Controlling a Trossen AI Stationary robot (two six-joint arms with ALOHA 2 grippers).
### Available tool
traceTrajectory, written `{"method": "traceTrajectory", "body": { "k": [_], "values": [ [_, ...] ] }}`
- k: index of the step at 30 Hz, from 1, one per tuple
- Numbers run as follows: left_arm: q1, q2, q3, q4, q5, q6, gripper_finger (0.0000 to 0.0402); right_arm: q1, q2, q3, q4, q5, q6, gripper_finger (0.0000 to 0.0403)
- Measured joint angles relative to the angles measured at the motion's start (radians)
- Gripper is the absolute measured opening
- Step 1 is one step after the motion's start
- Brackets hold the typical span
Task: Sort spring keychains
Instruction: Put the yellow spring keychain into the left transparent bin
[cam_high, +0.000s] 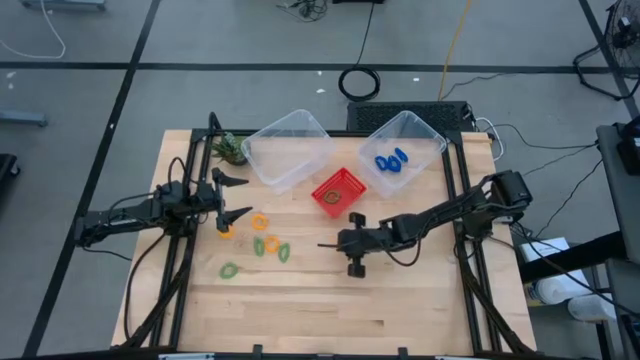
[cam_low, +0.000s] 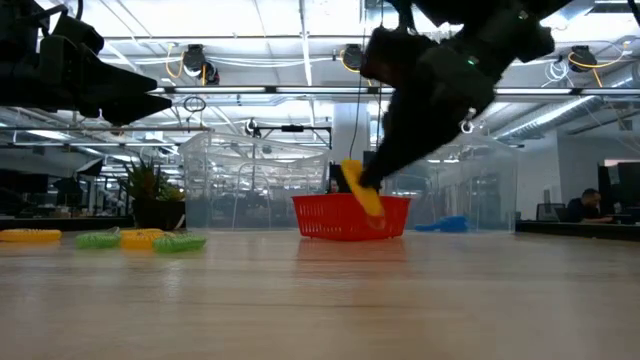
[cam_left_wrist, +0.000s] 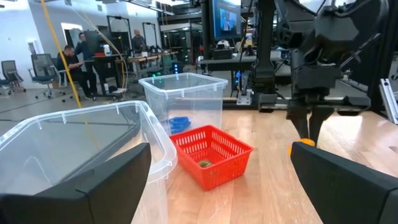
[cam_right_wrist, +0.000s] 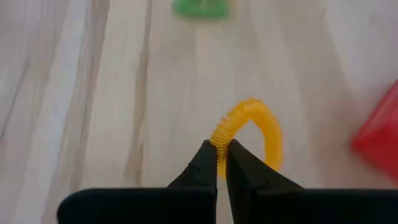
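My right claw (cam_right_wrist: 221, 154), low over the desk (cam_high: 400, 300) centre at 6 o'clock of the red basket (cam_high: 339, 191), pinches a yellow coiled keychain (cam_right_wrist: 252, 134); my left claw (cam_high: 232, 197) hangs released.

The high view is looking straight down from well above the pale wooden table (cam_high: 320, 310), taking in the small red mesh plastic basket (cam_high: 338, 191) near its middle. The low view is sitting at table-top height, looking level across the boards at that basket (cam_low: 350, 217) and into the room behind it. The left wrist view is facing the basket (cam_left_wrist: 211, 154) from fairly near, across the table toward the right arm, with a clear plastic bin (cam_left_wrist: 81, 149) close beside the lens. The right wrist view is pointing down at the boards from very close, catching only the basket's red edge (cam_right_wrist: 379, 137). All four views are sharing the basket.
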Motion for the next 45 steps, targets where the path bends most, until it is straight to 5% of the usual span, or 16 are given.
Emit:
{"method": "traceTrajectory", "body": {
  "k": [8, 29, 45],
  "values": [
    [0.0, 0.0, 0.0, 0.001, 0.0, 0.0, 0.0395, -0.052, -0.018, 0.006, 0.124, 0.063, -0.087, 0.0],
    [0.0, 0.0, 0.0, 0.001, 0.0, 0.0, 0.0395, -0.334, -0.017, 0.333, 0.086, 0.055, -0.281, 0.0],
    [0.0, 0.0, 0.0, 0.001, 0.0, 0.0, 0.0395, -0.558, -0.017, 0.363, 0.256, -0.17, -0.392, 0.0]
  ]
}}
